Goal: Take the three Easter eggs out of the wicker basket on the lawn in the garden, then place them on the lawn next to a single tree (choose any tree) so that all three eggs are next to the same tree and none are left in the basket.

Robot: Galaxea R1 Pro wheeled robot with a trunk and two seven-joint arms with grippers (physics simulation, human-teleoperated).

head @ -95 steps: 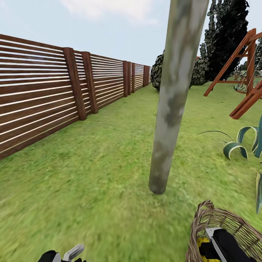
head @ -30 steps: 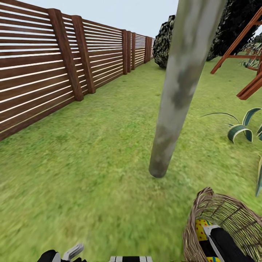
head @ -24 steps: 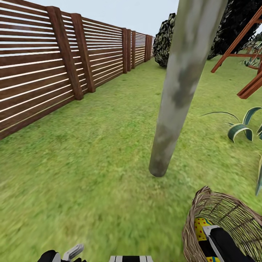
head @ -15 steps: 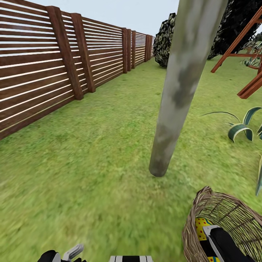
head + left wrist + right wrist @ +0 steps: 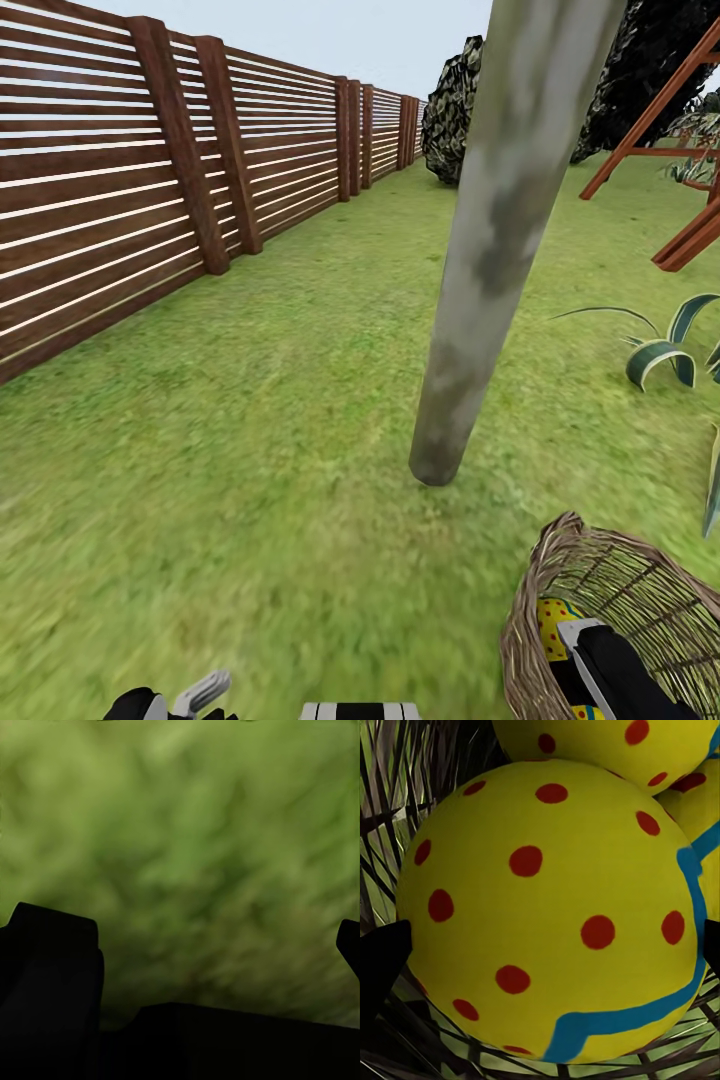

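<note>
The right gripper [image 5: 551, 945] is reaching down inside the basket [image 5: 548, 580], its dark fingertips [image 5: 381, 960] sitting spread at either side of one egg [image 5: 547, 915], which is bulging between them; whether the pads are touching the shell I cannot tell, and nothing shows them pinching it. In the head view the right arm is dipping over the basket rim, with a patch of yellow, red-dotted egg showing just beside it. The left gripper [image 5: 217, 945] is hanging over bare lawn [image 5: 195, 832], fingers apart and holding nothing. The basket is sitting on the lawn [image 5: 250, 450] near the foot of the tree [image 5: 470, 320], a little apart from the trunk. Inside, two more eggs are lying past the near one: one egg [image 5: 607, 742] is pressing against it, and another [image 5: 701, 817] is peeking out behind its side, so all three seem to be waiting in the basket. The main risk, as I judge it, is the smooth round shell squirting out as the fingers are closing, especially if the grip lands off the widest part; it would then roll among its neighbours. A finger could also be snagging in the loose weave and tipping or dragging the basket as the arm lifts. Further off, a slatted fence [image 5: 120, 190] is running along the left, and a striped plant [image 5: 665, 350] is spreading at the right.
</note>
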